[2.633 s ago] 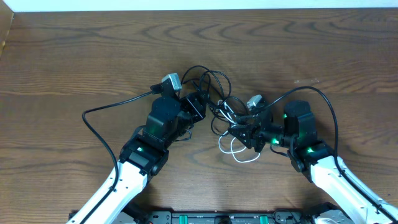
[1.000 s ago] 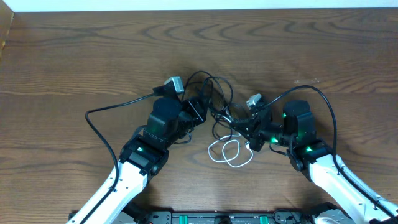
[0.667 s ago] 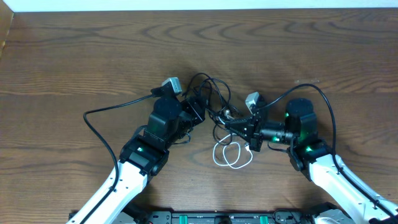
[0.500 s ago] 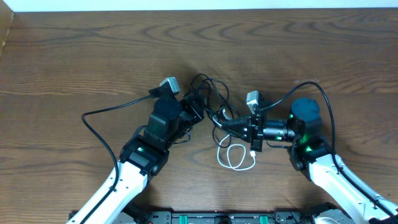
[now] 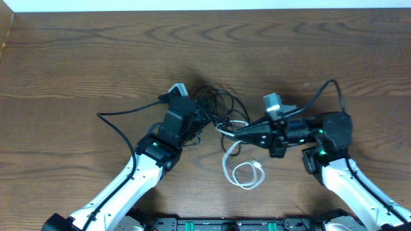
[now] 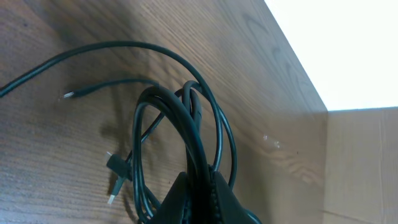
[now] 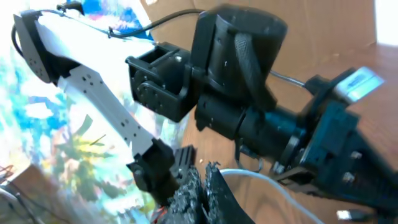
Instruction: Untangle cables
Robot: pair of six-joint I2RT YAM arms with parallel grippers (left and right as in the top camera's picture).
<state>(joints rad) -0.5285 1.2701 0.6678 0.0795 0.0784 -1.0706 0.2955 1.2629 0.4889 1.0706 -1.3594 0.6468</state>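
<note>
A bunch of black cables [image 5: 216, 106] lies looped at the table's middle. My left gripper [image 5: 200, 117] is shut on several of its strands; in the left wrist view the black cables [image 6: 186, 118] arc up from the left gripper [image 6: 198, 182], and a plug end [image 6: 115, 165] rests on the wood. The white cable [image 5: 225, 160] runs from the bunch to my right gripper [image 5: 232, 131], which is shut on it, then drops into a small loop near the front. In the right wrist view the white cable [image 7: 255, 178] leaves the right gripper [image 7: 205, 173] beside the left arm [image 7: 236, 74].
The left arm's own thick black cable [image 5: 122, 115] sweeps out across the wood to the left. A cardboard wall [image 6: 360, 162] stands past the table's edge. The brown table [image 5: 96, 51] stretches wide behind both arms.
The right gripper has risen and tilted, drawing the white cable out of the bunch; its loop has slid toward the front. The left arm has dipped a little, still gripping black strands.
</note>
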